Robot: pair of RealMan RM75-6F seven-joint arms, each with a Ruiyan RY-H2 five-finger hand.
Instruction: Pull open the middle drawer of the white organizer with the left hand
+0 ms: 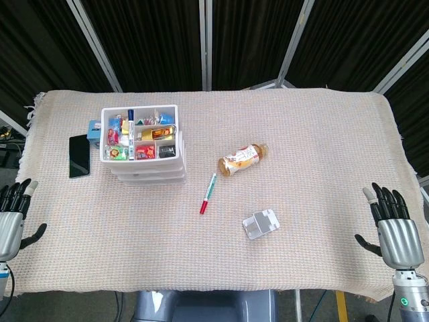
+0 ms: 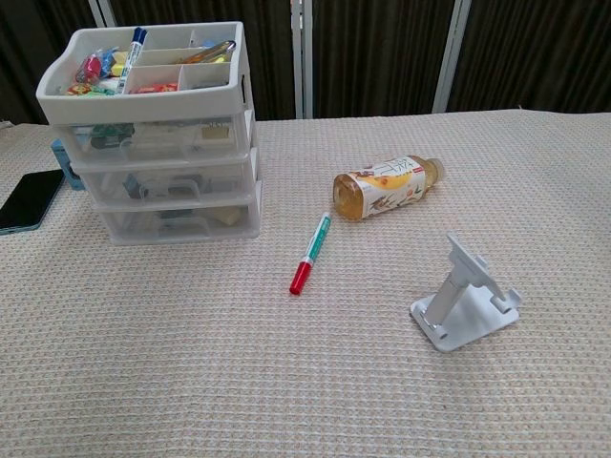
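The white organizer [image 1: 142, 144] stands at the left of the table, its top tray full of small colourful items. From the chest view its three clear drawers are stacked and all pushed in; the middle drawer [image 2: 164, 178] shows small things inside. My left hand [image 1: 13, 213] hangs open at the table's near left edge, well short of the organizer. At the near right edge my right hand [image 1: 394, 228] is open too, fingers pointing forward. Neither hand shows in the chest view.
A black phone [image 1: 79, 155] and a small blue box [image 1: 94, 131] lie left of the organizer. A red and green marker [image 2: 311, 253], a tea bottle [image 2: 387, 187] on its side and a white phone stand [image 2: 463, 300] sit mid-table.
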